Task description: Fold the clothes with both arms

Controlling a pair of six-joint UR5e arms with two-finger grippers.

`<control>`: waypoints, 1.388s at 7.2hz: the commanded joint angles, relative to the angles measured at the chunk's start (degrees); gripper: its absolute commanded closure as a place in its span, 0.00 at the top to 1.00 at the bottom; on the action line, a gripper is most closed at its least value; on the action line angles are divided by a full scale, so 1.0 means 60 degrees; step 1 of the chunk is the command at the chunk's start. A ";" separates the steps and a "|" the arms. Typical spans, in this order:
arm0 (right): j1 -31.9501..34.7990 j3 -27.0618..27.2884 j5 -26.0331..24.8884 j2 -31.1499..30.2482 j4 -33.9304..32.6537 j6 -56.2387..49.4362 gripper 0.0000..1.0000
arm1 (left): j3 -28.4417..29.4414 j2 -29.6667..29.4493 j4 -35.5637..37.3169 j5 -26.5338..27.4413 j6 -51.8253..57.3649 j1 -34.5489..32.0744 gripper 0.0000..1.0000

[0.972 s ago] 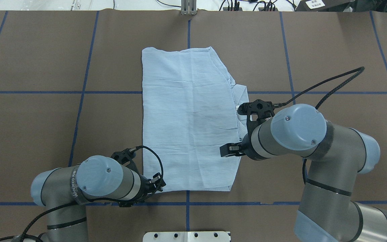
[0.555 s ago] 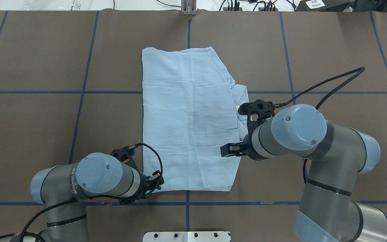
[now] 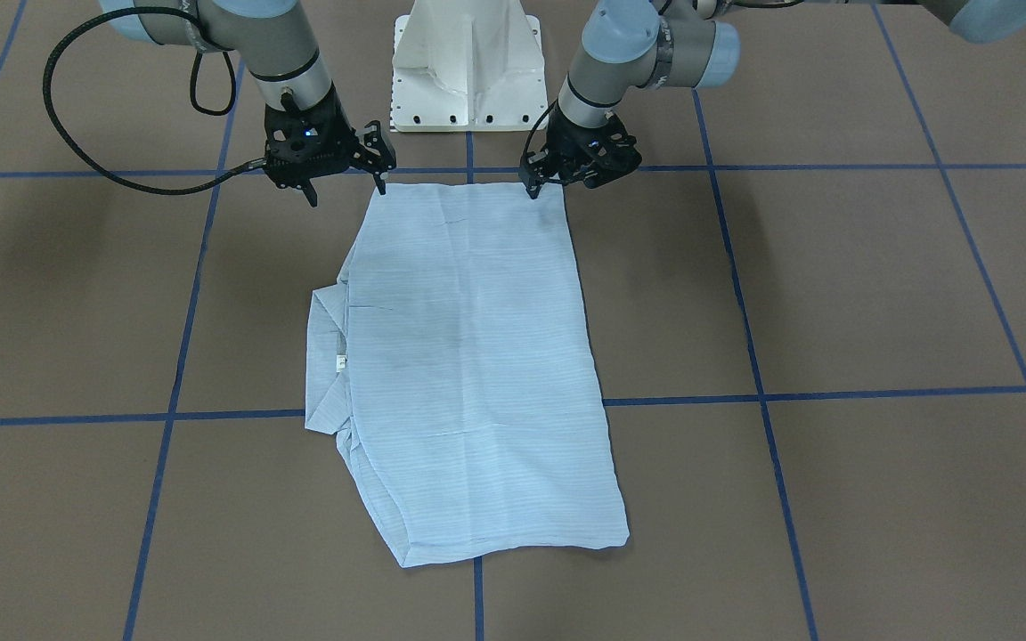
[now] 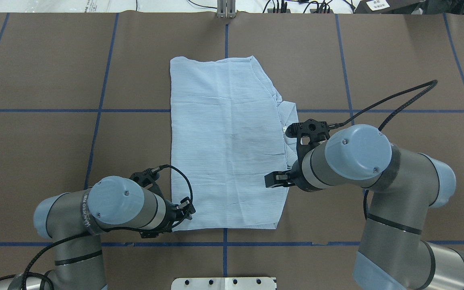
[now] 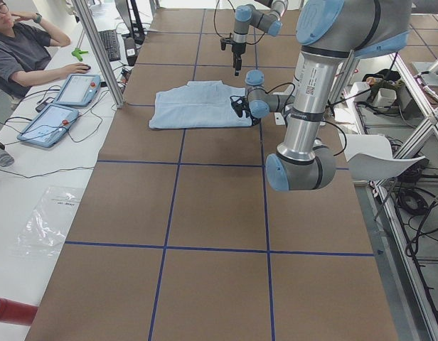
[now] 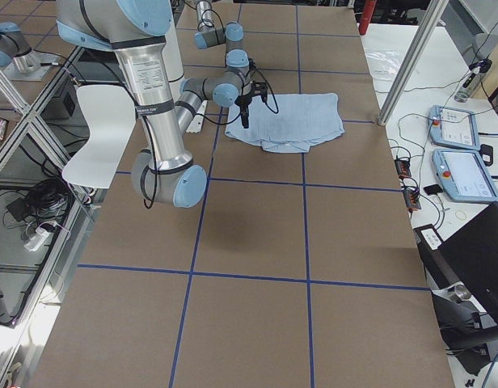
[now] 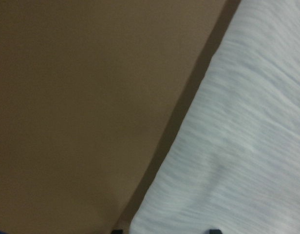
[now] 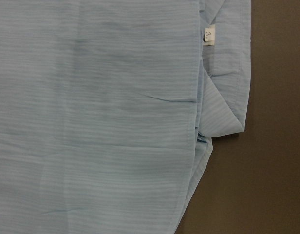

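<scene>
The pale-blue shirt [image 4: 228,141] lies folded into a long flat rectangle in the middle of the brown table, also in the front view [image 3: 468,356]. Its collar with a small white tag [image 8: 209,34] sticks out along the right long edge. My left gripper [image 4: 185,211] is low at the shirt's near-left corner, open; the left wrist view shows the shirt [image 7: 237,146] edge lying between two dark fingertips. My right gripper [image 3: 344,191] hangs open and empty above the near-right corner, fingers spread wide. The right wrist view looks down on the shirt [image 8: 91,122] from a height.
The white pedestal base [image 3: 464,71] stands just behind the shirt's near edge. Blue tape lines [image 4: 99,110] grid the brown table cover. An operator [image 5: 20,50] sits with tablets at the far side. A white curved panel is part of the robot's own body.
My left arm has drawn a little forward along the shirt's left edge, its gripper staying at the near-left corner. The right arm and the shirt have not moved.
</scene>
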 commanded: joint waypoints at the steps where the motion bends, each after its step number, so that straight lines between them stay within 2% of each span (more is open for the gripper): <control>1: 0.0015 0.0014 -0.0011 -0.0010 0.0000 -0.0015 1.00 | 0.0077 0.0000 0.0000 -0.0015 -0.0050 0.0057 0.67; 4: 0.0015 0.0014 0.0003 0.0004 0.0000 -0.0001 1.00 | 0.0077 0.0000 0.0000 -0.0015 -0.0080 0.0087 0.64; 5: 0.0015 0.0014 0.0003 0.0019 0.0000 -0.0001 1.00 | 0.0077 -0.0014 0.0000 -0.0015 -0.0080 0.0087 0.56; 6: 0.0015 0.0014 0.0003 0.0019 0.0000 -0.0001 1.00 | 0.0048 -0.0014 0.0000 -0.0015 -0.0080 0.0101 0.35; 7: 0.0015 0.0014 0.0003 0.0019 0.0000 -0.0001 1.00 | 0.0005 -0.0014 0.0000 -0.0015 -0.0080 0.0101 0.09; 8: 0.0015 0.0028 0.0003 0.0019 0.0000 0.0014 1.00 | -0.0054 -0.0014 0.0000 0.0000 -0.0080 0.0072 0.00; 10: 0.0001 0.0043 -0.0026 0.0019 0.0000 0.0043 1.00 | -0.0113 -0.0043 0.0073 -0.0029 -0.0066 -0.0030 0.00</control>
